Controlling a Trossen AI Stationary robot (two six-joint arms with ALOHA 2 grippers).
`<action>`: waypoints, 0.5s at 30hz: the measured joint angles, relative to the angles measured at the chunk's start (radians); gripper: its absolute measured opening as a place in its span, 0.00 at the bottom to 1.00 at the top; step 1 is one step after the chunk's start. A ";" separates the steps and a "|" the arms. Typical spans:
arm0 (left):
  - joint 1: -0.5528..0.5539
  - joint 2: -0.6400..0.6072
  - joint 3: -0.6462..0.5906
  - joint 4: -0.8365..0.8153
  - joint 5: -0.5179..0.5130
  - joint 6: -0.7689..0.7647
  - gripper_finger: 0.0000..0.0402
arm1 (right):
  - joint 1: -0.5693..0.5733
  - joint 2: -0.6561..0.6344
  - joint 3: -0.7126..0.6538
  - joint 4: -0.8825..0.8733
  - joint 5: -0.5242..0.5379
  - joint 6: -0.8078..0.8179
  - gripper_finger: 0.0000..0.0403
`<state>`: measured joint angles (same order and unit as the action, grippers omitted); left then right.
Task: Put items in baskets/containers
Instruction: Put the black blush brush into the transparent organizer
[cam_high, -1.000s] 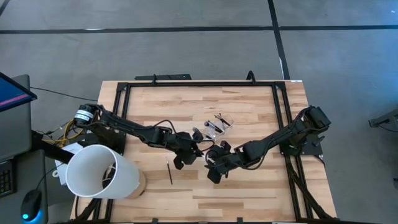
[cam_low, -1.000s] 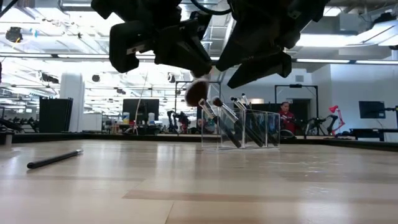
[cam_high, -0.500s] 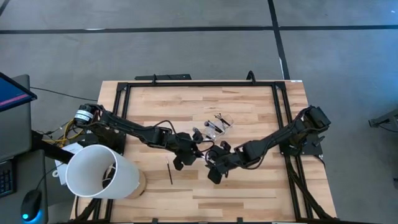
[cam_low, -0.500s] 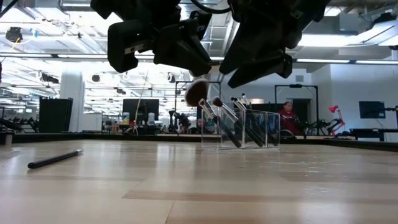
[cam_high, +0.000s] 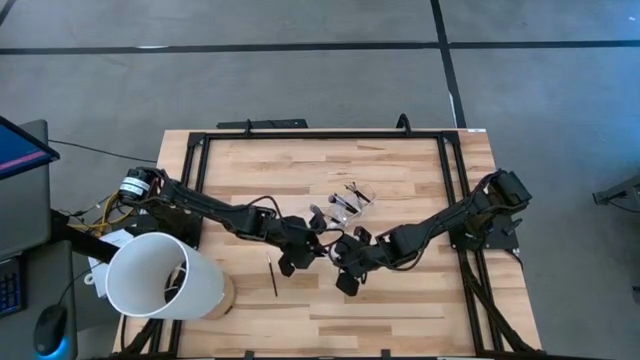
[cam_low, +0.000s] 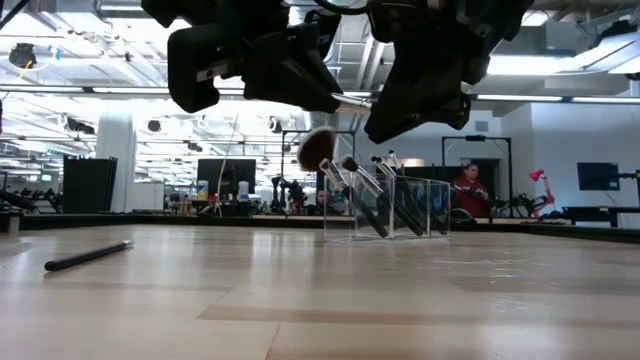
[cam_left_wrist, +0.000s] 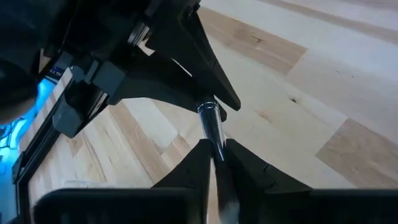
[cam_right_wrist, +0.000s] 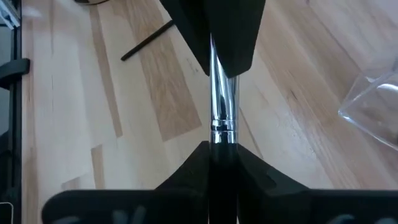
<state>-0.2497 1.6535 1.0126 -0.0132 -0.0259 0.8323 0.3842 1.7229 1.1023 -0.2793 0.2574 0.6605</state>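
At centre frame, the left pincer (cam_high: 318, 250) and right pincer (cam_high: 338, 250) both clamp one silver-collared brush (cam_right_wrist: 219, 99) in mid-air; the left should release before the clear box (cam_high: 352, 203) above.

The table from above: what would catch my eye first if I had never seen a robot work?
Two dark arms meet over the middle of the wooden table, the left gripper and right gripper both closed on one silver-collared brush held in the air between them. Just behind them stands a clear box with brushes leaning inside. A big white cylinder sits at the near left corner, and one dark stick lies loose on the wood.
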 joint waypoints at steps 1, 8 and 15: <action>0.000 0.000 0.000 0.000 -0.005 0.002 0.13 | 0.000 0.000 0.000 -0.002 0.004 -0.003 0.08; 0.009 -0.056 -0.001 -0.004 -0.057 -0.022 0.25 | 0.026 -0.001 0.001 -0.055 0.070 0.009 0.07; 0.070 -0.212 -0.017 0.011 0.058 -0.281 0.37 | 0.129 -0.017 0.001 -0.182 0.347 0.120 0.07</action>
<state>-0.1794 1.4418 0.9955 -0.0024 0.0322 0.5509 0.5132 1.7058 1.1030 -0.4610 0.6040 0.7806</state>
